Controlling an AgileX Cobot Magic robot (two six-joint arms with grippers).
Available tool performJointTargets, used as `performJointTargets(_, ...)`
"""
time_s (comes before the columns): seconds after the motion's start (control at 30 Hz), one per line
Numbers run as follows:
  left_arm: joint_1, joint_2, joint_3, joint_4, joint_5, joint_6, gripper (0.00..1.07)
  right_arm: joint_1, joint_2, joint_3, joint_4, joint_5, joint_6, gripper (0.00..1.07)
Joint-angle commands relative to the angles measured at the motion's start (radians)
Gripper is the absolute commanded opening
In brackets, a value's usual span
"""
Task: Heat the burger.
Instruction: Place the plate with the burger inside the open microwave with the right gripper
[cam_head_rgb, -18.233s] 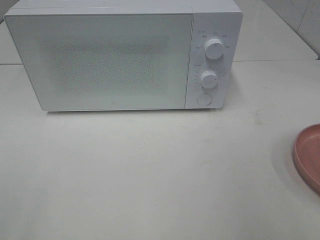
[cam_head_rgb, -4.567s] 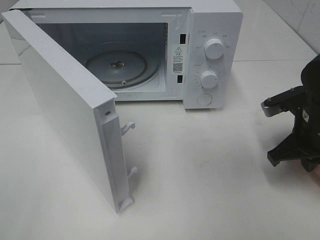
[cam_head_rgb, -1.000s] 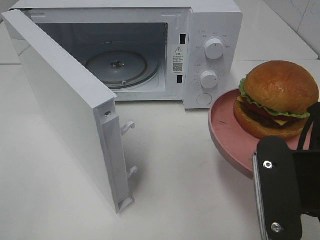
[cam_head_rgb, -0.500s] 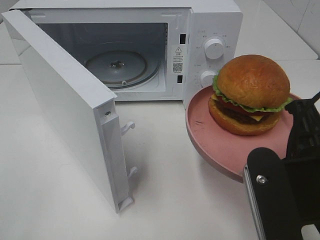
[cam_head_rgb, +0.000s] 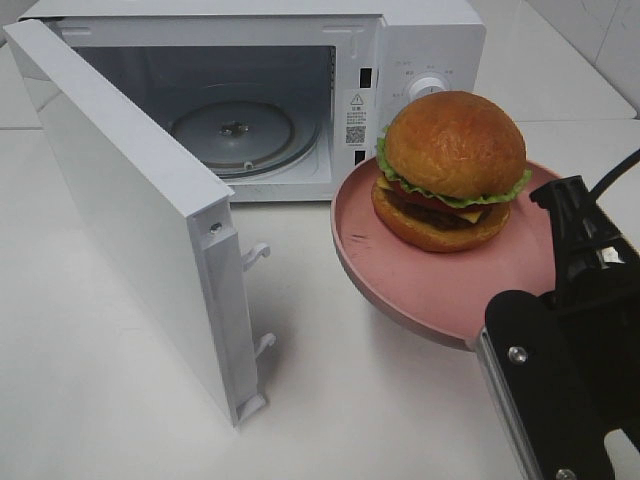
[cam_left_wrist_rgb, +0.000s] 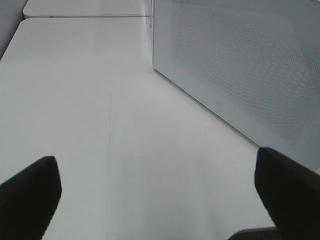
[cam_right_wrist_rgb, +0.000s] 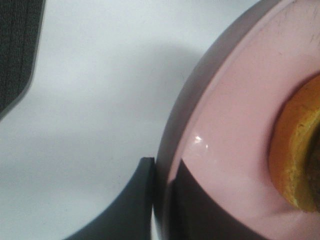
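Observation:
The burger (cam_head_rgb: 452, 170), with its golden-brown bun, green lettuce and dark patty, sits on a pink plate (cam_head_rgb: 420, 285). The plate hangs in the air just right of the open microwave (cam_head_rgb: 430, 40). My right gripper (cam_head_rgb: 560, 215) is shut on the plate's right rim. In the right wrist view, the gripper (cam_right_wrist_rgb: 162, 200) has one finger inside and one outside the plate's rim (cam_right_wrist_rgb: 235, 125), and the bun's edge (cam_right_wrist_rgb: 295, 145) shows. My left gripper (cam_left_wrist_rgb: 157, 177) is open and empty over bare table beside the door's outer face (cam_left_wrist_rgb: 240, 65).
The microwave door (cam_head_rgb: 130, 210) stands swung out to the left, reaching toward the table's front. The glass turntable (cam_head_rgb: 232, 130) lies bare inside the cavity. One dial (cam_head_rgb: 430, 88) shows behind the burger. White table (cam_head_rgb: 330, 400) lies between the door and the plate.
Over the last second my right gripper has carried the plate and burger leftward and a little higher, closer to the microwave's opening. The door and left gripper have not moved.

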Motion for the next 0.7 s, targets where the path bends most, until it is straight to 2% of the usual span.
performJointTargets(0.03, -0.005, -0.015, 0.000, -0.008, -0.014, -0.001, 0.98, -0.059, -0.009, -0.007, -0.006, -0.077, -0.140, 0.00)
performJointTargets(0.23, -0.005, -0.015, 0.000, -0.008, -0.014, -0.001, 0.98, -0.182, -0.009, -0.007, 0.097, -0.168, -0.445, 0.00)
performJointTargets(0.43, -0.005, -0.015, 0.000, -0.008, -0.014, -0.001, 0.98, -0.281, -0.009, -0.007, 0.173, -0.210, -0.589, 0.00)
performJointTargets(0.6, -0.005, -0.015, 0.000, -0.008, -0.014, -0.001, 0.98, -0.369, -0.009, -0.007, 0.297, -0.247, -0.806, 0.00)
performJointTargets(0.67, -0.005, -0.015, 0.000, -0.008, -0.014, -0.001, 0.98, -0.422, -0.009, -0.007, 0.408, -0.269, -0.965, 0.00)
performJointTargets(0.7, -0.005, -0.015, 0.000, -0.008, -0.014, -0.001, 0.98, -0.422, -0.009, -0.007, 0.408, -0.269, -0.965, 0.00)
